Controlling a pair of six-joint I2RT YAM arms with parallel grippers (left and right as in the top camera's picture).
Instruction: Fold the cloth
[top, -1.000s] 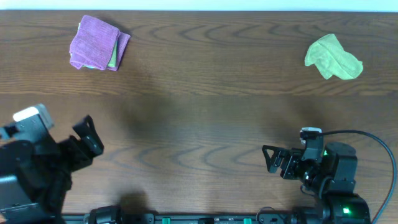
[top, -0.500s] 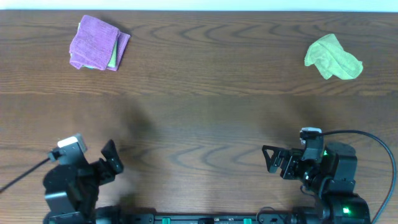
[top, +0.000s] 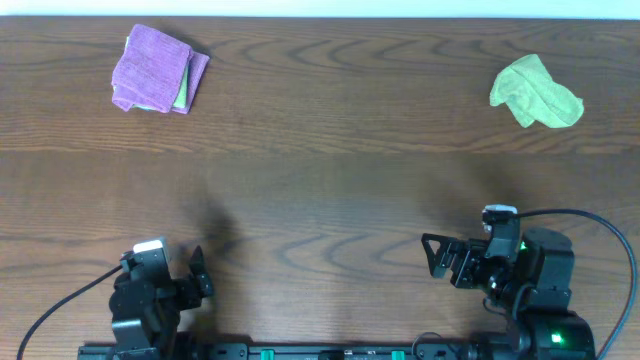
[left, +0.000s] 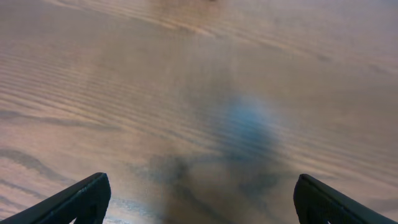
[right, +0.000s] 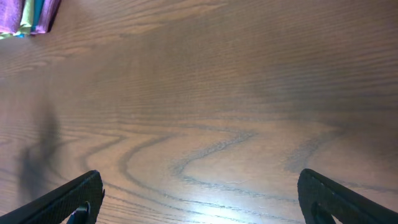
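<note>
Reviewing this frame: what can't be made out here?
1. Purple pile: cloth count; overhead shows only a green edge beneath, right wrist view's corner crops it.
2. Green cloth: crumpled, overhead only; edges hidden in its own folds.
3. Left wrist view: table blurred, left fingers cut by bottom edge.

Purple cloth stack (top: 158, 70) with green edge, lime-green cloth (top: 535, 92), dark brown wood-grain table (top: 330, 180)

Brown wooden table (top: 320, 190)
Purple folded cloth (top: 152, 68) lies at the far left corner, crumpled green cloth (top: 535, 92) at the far right corner.
</note>
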